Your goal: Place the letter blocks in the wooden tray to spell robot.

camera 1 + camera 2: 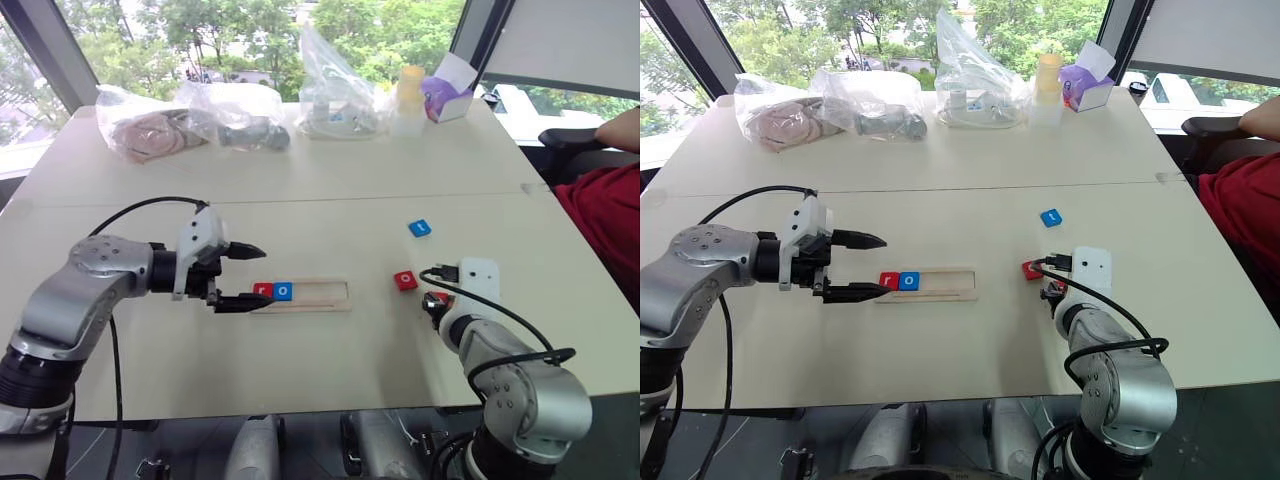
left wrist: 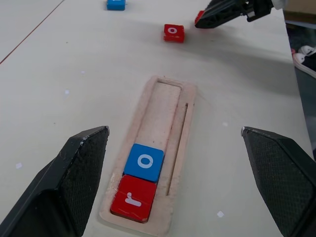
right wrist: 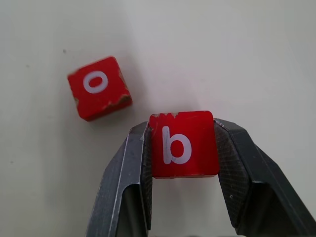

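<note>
The wooden tray (image 1: 300, 294) lies in the middle of the table, with a red r block (image 2: 133, 198) and a blue o block (image 2: 144, 162) side by side at its left end. My left gripper (image 1: 243, 275) hangs open just left of that end, its fingers straddling the tray's line. To the right of the tray, my right gripper (image 3: 181, 124) is shut on a red b block (image 3: 183, 144) just above the table. A red o block (image 1: 405, 280) lies loose right beside it. A blue t block (image 1: 419, 228) rests farther back.
Plastic bags (image 1: 190, 120) with items, a yellow-topped bottle (image 1: 410, 95) and a purple tissue box (image 1: 447, 97) line the far edge of the table. A person in a red top (image 1: 605, 215) sits at the right, beside a black chair (image 1: 565, 140).
</note>
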